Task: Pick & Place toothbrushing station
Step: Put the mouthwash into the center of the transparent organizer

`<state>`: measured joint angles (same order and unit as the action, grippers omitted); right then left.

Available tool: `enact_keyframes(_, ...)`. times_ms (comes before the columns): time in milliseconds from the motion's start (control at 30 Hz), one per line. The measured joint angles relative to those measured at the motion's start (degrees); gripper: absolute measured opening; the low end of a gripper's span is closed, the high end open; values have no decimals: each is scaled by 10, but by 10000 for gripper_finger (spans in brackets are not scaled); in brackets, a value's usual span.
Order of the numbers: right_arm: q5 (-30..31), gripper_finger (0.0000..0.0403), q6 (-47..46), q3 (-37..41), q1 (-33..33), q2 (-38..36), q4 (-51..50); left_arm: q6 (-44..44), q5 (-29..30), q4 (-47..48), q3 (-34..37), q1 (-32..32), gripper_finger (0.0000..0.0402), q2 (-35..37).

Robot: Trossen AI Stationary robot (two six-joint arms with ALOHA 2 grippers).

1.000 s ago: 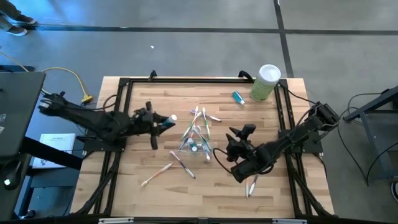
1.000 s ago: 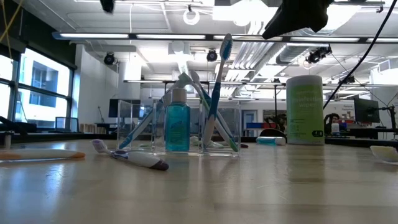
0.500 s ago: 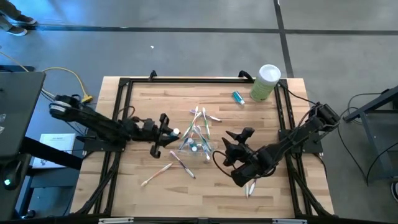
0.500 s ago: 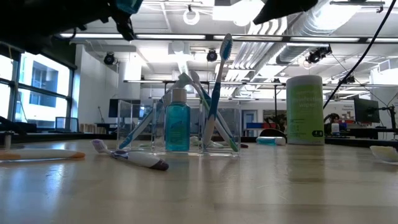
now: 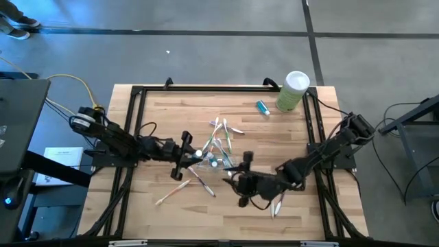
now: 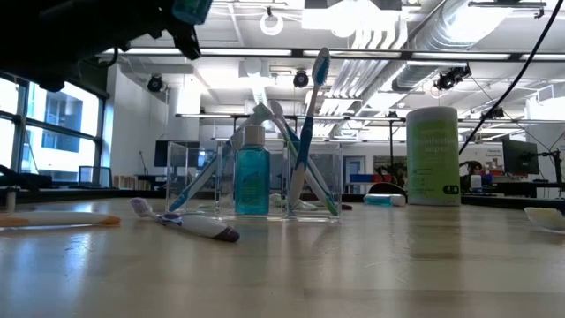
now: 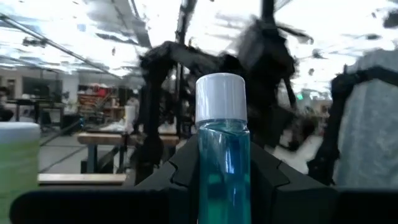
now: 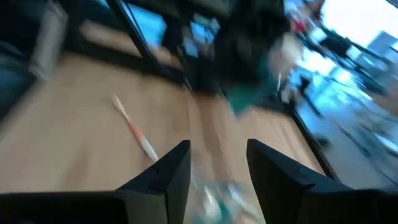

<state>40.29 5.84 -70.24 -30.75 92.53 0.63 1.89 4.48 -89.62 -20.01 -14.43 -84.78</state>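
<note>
Left gripper clamped on blue tube, white cap up, beside clear cup at table centre. Right gripper spread open, empty, near cup. Advice: keep tube upright, lower between toothbrushes, release gently.

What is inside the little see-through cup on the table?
The clear cup holds a blue white-capped tube standing upright and several toothbrushes leaning outward. The cup's floor behind the tube is hidden, so smaller things there cannot be seen.
</note>
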Motion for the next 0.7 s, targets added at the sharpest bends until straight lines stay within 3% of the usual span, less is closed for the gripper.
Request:
enact_keyframes(167,-133,148,37,0,41,4,93,-31,-2,0,-7,-26,73,-2)
enact_keyframes(500,-337,148,18,0,105,32,101,-63,18,18,-14,-50,73,-2)
enact_keyframes(600,-343,148,39,1,102,35,84,-63,18,23,-14,-50,73,-2)
enact_keyframes(700,-288,148,49,0,97,35,83,-62,18,33,-14,-50,73,-2)
